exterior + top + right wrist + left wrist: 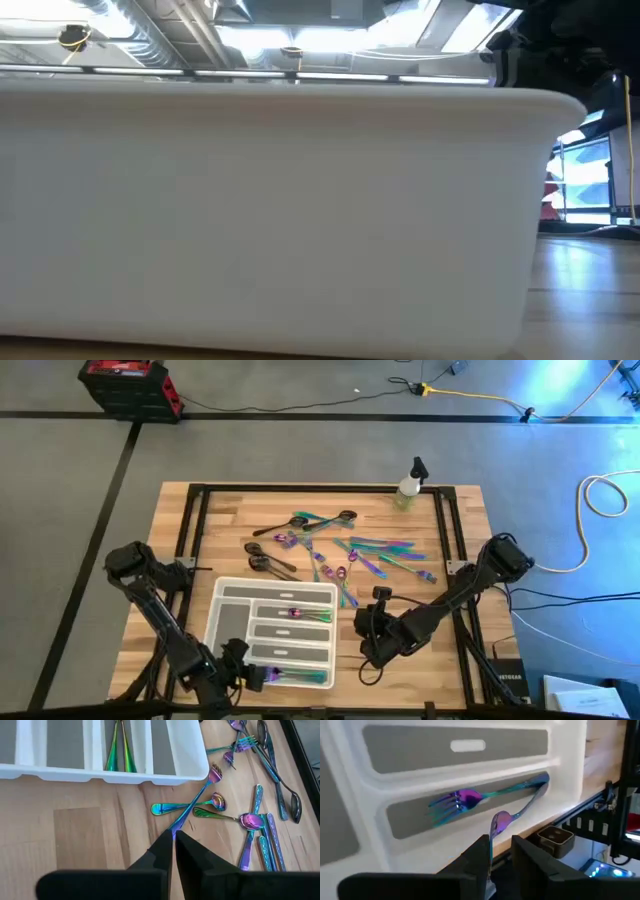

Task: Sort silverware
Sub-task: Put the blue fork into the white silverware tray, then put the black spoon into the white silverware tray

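Loose silverware (350, 550), iridescent and dark, lies scattered on the wooden table beyond the white compartment tray (225, 610). A few iridescent pieces (310, 615) lie in a middle compartment. My left gripper (501, 842) is at the tray's near edge (262, 678), shut on an iridescent fork (520, 807) beside another fork (455, 802) that lies in the nearest compartment. My right gripper (173, 842) stands just right of the tray (365, 625), empty, near an iridescent fork (197, 797). My left gripper has the fork's tine end (499, 825) between its two fingers. The handle runs away from the fingers, and its far tip (542, 780) lies at the end of the nearest compartment, next to the other fork's handle. My right gripper has the handle end (176, 826) of the fork just beyond its fingertips, with the fingers at a slant to the handle. The fork slants away toward the tray's corner and crosses over a spoon (165, 809) on the table. Its tines (215, 772) are near the tray's rim; whether they touch anything cannot be told.
A small spray bottle (410, 485) stands at the table's far edge. Black frame rails (195, 530) run along the table's left and right sides. In the low view the tray's white wall (300, 220) fills nearly everything. Bare wood (85, 835) lies right of the tray.
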Robot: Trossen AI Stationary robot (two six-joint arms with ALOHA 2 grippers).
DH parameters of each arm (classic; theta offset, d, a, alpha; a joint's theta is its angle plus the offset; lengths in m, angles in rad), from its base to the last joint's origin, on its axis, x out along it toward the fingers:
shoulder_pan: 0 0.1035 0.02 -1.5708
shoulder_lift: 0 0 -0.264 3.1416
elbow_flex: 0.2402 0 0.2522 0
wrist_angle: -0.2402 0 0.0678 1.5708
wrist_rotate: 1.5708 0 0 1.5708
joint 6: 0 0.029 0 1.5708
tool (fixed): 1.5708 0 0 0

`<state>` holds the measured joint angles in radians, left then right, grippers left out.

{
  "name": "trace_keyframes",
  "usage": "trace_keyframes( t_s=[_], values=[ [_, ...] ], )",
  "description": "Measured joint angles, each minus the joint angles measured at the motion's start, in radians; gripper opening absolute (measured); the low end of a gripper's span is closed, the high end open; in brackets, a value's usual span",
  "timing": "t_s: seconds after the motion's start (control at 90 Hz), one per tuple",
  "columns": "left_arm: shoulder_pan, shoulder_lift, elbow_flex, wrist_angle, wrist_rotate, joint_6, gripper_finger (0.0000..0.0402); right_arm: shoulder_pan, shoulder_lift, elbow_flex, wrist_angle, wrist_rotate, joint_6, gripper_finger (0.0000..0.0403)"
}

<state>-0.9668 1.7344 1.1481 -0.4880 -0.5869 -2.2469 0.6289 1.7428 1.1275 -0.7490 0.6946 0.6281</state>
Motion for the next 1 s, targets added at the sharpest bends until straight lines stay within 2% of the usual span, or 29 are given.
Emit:
trace_keyframes(
  t_s=[0.322,0.5,0.844,1.0],
  values=[
    [0.000,0.000,0.000,-0.043,0.021,0.031,0.0067,0.000,0.000,0.000,0.001,0.000,0.000,0.0005],
    [0.000,0.000,0.000,-0.083,0.055,0.107,0.0067,0.000,0.000,0.000,0.001,-0.001,0.000,0.0005],
    [0.000,0.000,-0.001,-0.108,0.053,0.182,0.0067,0.000,0.000,0.000,0.021,-0.001,-0.003,0.0005],
    [0.000,-0.001,-0.001,-0.102,-0.035,0.282,0.0067,0.000,0.000,-0.002,0.029,0.003,-0.016,0.0005]
  ],
)
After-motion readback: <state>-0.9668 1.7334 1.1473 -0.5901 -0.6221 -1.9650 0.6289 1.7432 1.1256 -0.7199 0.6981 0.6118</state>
